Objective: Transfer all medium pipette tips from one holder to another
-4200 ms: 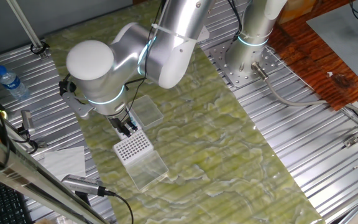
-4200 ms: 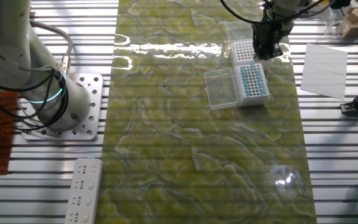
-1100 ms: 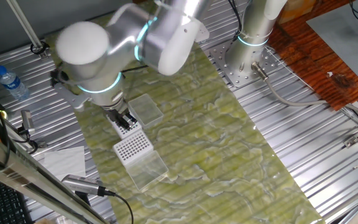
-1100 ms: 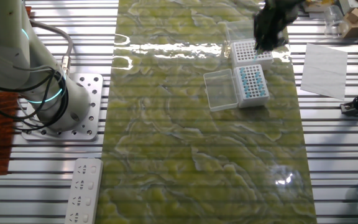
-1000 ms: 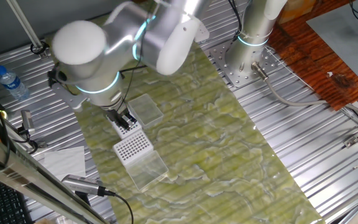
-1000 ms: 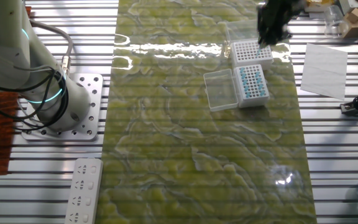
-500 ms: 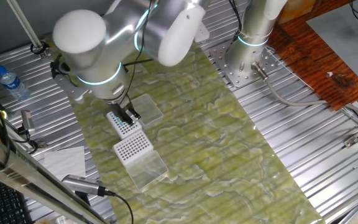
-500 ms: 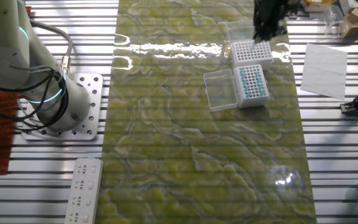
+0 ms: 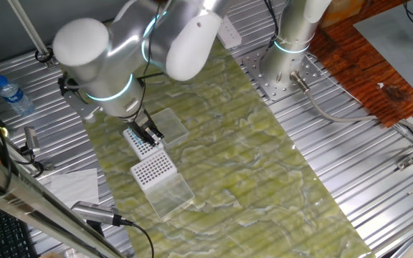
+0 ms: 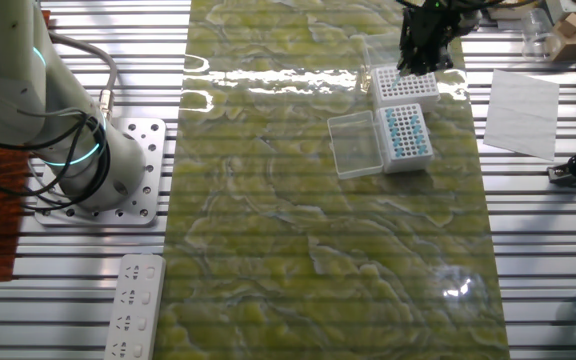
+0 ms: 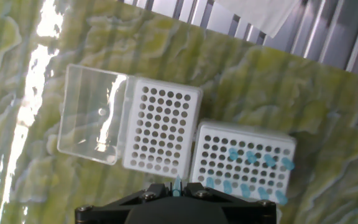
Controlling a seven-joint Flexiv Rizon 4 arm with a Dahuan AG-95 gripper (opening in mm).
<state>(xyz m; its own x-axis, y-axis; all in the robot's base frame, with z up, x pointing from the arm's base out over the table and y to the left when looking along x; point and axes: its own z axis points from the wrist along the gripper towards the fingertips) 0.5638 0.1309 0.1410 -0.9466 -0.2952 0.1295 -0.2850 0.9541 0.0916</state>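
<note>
My gripper [image 11: 177, 185] is shut on one light-blue medium pipette tip [image 11: 178, 183] that stands between the fingertips. In the hand view, a white holder [image 11: 244, 163] holds several blue tips [image 11: 252, 158] at the right. A second white holder [image 11: 161, 127] with bare holes lies left of it, its clear lid [image 11: 93, 114] open. In the other fixed view, the gripper [image 10: 420, 52] hangs over the bare holder [image 10: 406, 85], above the tip-filled holder [image 10: 405, 135]. In one fixed view, the gripper [image 9: 149, 134] hides part of the tip-filled holder [image 9: 140, 142], with the bare holder [image 9: 153, 170] below it.
A clear lid [image 10: 353, 142] lies open beside the tip-filled holder. White paper [image 10: 523, 100] lies on the ribbed metal to the right. A water bottle [image 9: 13, 94] stands at the far left. The second arm's base [image 9: 282, 68] stands at the mat's far edge.
The gripper has lifted from the tip-filled holder with a blue tip in its jaws. It has shifted over the near edge of the bare holder.
</note>
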